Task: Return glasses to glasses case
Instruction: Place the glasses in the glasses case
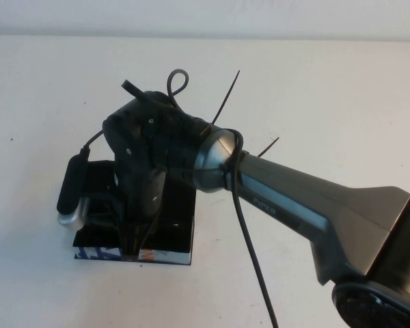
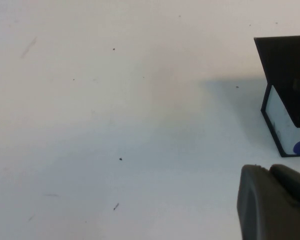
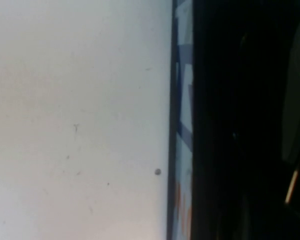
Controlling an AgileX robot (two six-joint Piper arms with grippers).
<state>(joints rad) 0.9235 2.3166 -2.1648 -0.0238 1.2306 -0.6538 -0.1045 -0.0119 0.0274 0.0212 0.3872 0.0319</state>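
Right tool [image 1: 133, 236] at front edge of glasses case [image 1: 174, 236]

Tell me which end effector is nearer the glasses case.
Right. The right end effector reaches down to the front edge of the glasses case. The left end effector does not show in the high view; its wrist view shows the case off to one side.

My right arm's wrist hides most of the flat black glasses case [image 1: 181, 232] with its blue, white and orange patterned side, so its contents stay unseen.
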